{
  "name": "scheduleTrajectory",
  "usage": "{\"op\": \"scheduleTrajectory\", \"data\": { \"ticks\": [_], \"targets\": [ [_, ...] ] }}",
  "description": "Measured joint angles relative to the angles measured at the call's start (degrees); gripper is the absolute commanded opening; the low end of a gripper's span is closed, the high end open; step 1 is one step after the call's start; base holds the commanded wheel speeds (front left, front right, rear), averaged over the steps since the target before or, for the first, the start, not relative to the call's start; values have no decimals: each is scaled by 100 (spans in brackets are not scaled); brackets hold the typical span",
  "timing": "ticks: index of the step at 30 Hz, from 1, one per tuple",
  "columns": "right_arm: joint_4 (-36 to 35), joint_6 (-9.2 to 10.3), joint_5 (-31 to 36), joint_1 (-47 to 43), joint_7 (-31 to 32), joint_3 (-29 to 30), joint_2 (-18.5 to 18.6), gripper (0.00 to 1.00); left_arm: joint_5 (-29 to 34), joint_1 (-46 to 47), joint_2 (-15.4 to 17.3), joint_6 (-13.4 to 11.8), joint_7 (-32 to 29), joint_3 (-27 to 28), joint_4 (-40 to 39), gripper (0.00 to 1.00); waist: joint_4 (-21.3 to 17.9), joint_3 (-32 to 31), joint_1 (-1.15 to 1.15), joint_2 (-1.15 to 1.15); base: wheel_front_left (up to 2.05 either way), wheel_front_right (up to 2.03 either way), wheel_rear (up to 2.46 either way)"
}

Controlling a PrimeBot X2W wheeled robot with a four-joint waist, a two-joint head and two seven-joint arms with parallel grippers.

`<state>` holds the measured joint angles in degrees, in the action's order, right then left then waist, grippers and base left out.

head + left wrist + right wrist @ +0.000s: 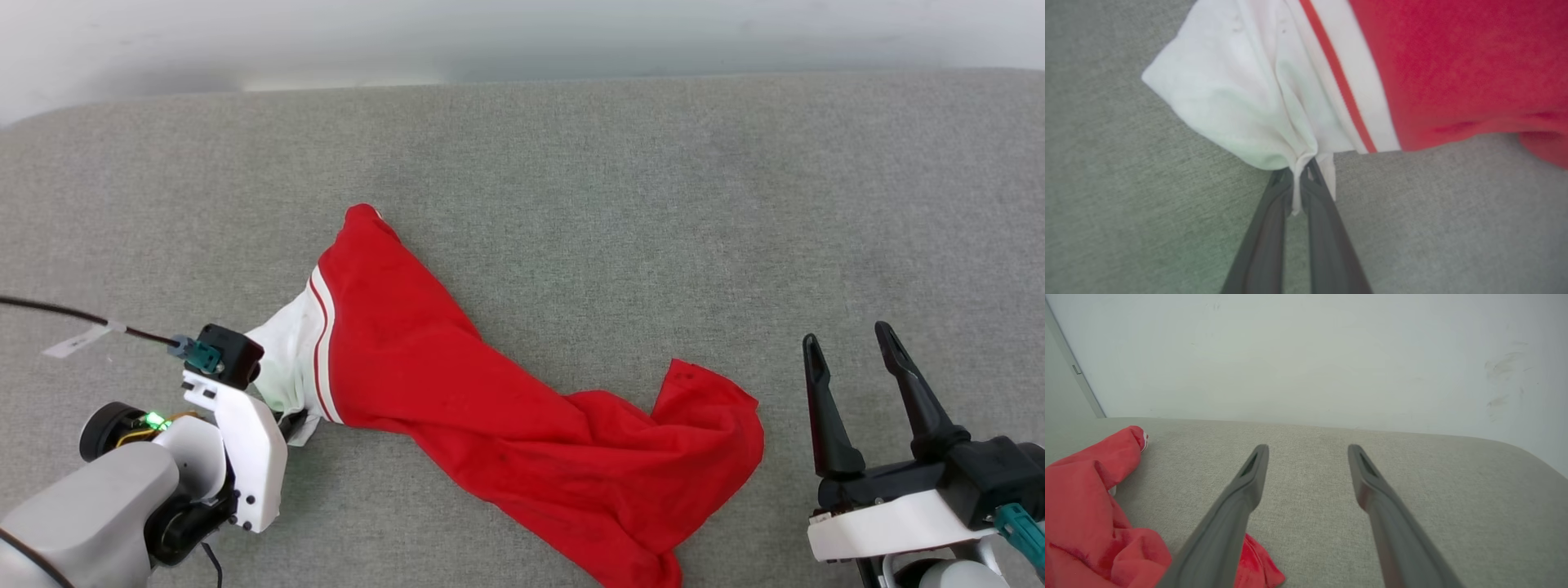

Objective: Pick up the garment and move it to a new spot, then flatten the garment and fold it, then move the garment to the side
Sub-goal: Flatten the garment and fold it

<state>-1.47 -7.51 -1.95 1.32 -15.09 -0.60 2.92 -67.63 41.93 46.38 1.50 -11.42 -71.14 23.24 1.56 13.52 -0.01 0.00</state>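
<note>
Bright, diffuse light; soft shadow under the garment (490, 408). Left wrist view blurred, green tint at lower left.

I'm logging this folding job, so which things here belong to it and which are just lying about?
Job: red jersey T-shirt with white sleeve; left end effector pinching that sleeve; open right end effector.
Lying about: black cable with white tag; grey fabric surface; pale wall.

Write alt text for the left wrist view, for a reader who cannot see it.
The left end effector is shut on a bunched edge of the garment, at its white sleeve, two dark fingers rising from the bottom edge. Red cloth and striped trim spread above, over a grey fabric surface.
</note>
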Motion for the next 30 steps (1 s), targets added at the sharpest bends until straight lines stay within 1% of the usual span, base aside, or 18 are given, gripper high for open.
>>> {"op": "scheduleTrajectory", "data": {
  "ticks": [1,2,3,7,10,16,20,25,30],
  "targets": [
    [13,0,1,-21,0,4,0,100,-19,-27,-30,0,36,11,51,0,1,-12,0,0,0,0,0],
    [24,0,1,-23,1,14,0,100,-21,-40,-60,0,63,19,98,34,5,-26,0,0,0,0,0],
    [27,0,2,-23,0,18,0,100,-19,-39,-86,-1,87,21,136,100,12,-47,0,0,0,0,0],
    [42,0,27,-59,0,42,0,100,71,59,-76,2,103,43,130,100,34,-154,0,0,0,0,0],
    [41,0,37,-108,0,63,0,100,81,328,138,33,-40,135,-56,100,53,-241,0,0,0,0,0],
    [9,0,42,-149,0,29,0,100,148,993,643,3,-619,292,-483,100,46,-275,0,0,0,0,0],
    [-33,0,46,-125,0,2,0,100,125,1294,842,10,-1176,297,-535,100,-3,-159,1,0,0,0,0],
    [-56,0,83,-13,0,-3,0,100,-5,1471,889,63,-1830,223,-292,100,-99,64,1,0,0,0,0],
    [-80,0,94,105,0,-22,0,100,-203,1473,782,77,-2071,211,133,100,-224,320,1,0,0,0,0]
  ]
}}
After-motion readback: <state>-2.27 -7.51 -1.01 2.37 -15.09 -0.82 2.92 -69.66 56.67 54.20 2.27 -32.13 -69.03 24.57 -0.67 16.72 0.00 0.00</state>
